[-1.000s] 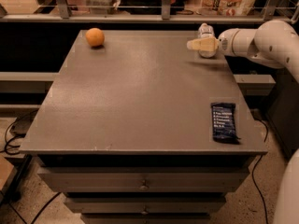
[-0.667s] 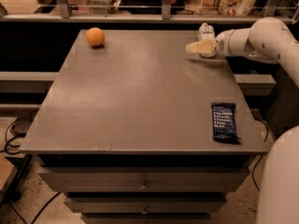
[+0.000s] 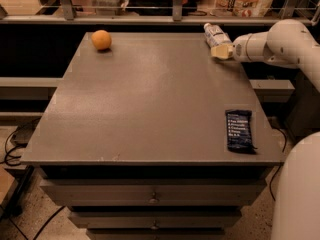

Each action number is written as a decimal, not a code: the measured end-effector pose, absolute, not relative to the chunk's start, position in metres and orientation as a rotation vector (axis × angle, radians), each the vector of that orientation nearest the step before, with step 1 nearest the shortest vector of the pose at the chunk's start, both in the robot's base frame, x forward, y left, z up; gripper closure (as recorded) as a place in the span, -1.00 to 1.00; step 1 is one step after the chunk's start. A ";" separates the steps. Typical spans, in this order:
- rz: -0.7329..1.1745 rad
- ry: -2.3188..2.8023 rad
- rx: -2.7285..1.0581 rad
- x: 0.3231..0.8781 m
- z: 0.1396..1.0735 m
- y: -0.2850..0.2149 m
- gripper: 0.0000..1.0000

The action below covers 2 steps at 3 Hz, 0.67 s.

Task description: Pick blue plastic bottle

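Note:
The blue plastic bottle [image 3: 213, 34], small and whitish with a bluish-printed label, stands tipped to the left at the far right corner of the grey table [image 3: 150, 99]. My gripper [image 3: 221, 51], with cream-coloured fingers on a white arm reaching in from the right, sits just in front of and touching the bottle's lower end.
An orange [image 3: 101, 39] sits at the far left corner. A flat dark blue snack bar wrapper [image 3: 238, 130] lies near the right front edge. A railing and shelves with goods stand behind the table. Drawers are under the tabletop.
The arm and gripper have shifted slightly toward the bottle at the far right corner. The orange and the snack bar have not moved.

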<state>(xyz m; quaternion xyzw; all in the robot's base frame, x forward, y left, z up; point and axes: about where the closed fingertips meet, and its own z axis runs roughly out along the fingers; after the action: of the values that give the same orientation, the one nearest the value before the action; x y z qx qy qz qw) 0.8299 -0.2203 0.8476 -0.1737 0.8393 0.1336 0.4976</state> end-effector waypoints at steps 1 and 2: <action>0.316 1.983 -0.465 0.827 0.875 -0.219 0.84; 0.301 1.884 -0.621 0.816 0.934 -0.200 1.00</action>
<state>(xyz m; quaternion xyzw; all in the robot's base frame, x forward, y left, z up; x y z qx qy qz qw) 0.8156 -0.1997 0.9343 -0.2610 0.7917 0.1264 0.5376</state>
